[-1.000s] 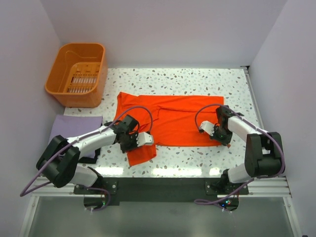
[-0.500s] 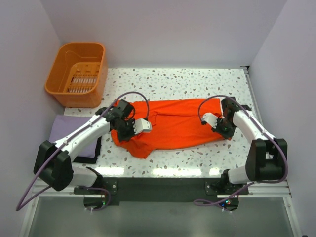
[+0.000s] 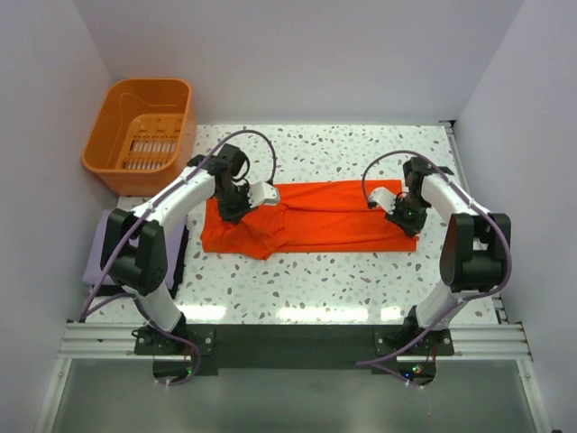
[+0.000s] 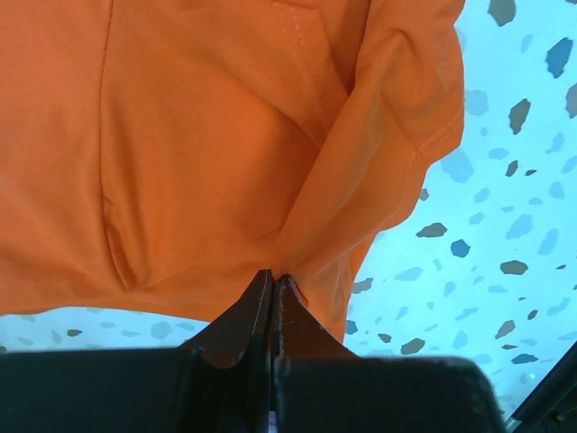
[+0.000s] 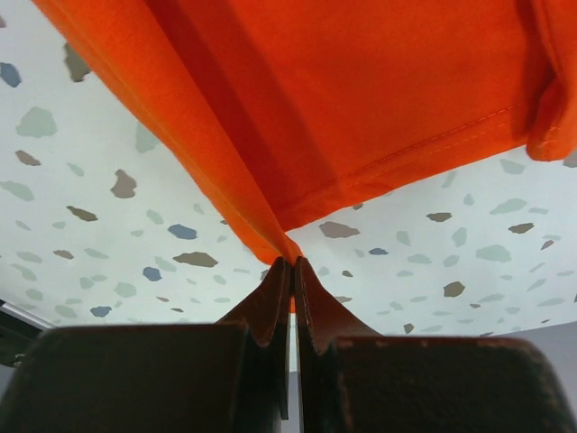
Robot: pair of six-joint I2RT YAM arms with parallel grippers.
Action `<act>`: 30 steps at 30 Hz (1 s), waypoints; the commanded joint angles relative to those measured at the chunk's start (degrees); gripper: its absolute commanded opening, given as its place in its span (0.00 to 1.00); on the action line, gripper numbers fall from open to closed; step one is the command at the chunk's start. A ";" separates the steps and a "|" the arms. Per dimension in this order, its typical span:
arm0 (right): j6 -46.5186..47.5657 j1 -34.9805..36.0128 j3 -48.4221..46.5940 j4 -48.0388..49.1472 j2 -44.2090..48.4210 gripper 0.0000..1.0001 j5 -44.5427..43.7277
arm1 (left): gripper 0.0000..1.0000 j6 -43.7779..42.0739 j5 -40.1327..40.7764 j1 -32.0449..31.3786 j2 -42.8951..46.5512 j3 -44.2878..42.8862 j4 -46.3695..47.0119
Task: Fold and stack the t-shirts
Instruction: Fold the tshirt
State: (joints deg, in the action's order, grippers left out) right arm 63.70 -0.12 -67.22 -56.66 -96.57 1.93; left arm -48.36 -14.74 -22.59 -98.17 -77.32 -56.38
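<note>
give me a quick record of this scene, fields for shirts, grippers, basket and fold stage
orange shirt: wide band across the table, left end bunched
purple shirt: flat at the table's left edge, partly hidden by the left arm, apart from the orange shirt
left gripper: shut on the orange shirt's edge
right gripper: shut on the orange shirt's edge
basket: far left corner, no cloth inside
fold stage: orange shirt mid-fold, not yet stacked

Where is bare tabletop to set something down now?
Bare: the strip of speckled table between the bright orange-red cloth t-shirt and the near edge, and the far strip right of the orange slotted plastic basket. Crowded: the left edge, with the lavender cloth t-shirt.
</note>
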 commanded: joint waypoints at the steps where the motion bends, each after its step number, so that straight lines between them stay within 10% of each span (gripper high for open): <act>1: 1.51 -1.81 -5.02 -1.52 -3.17 0.00 0.79 | 0.00 -3.58 -0.73 1.76 -2.37 -4.50 -2.07; 30: 1.34 -2.25 -14.08 -1.26 -12.67 0.00 0.79 | 0.00 -4.82 -0.73 4.92 -13.19 -15.58 -2.33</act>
State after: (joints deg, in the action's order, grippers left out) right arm 64.20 -2.00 -78.98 -57.32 -107.83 2.52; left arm -51.72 -15.18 -18.52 -110.72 -90.91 -58.28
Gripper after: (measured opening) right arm 0.014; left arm 0.020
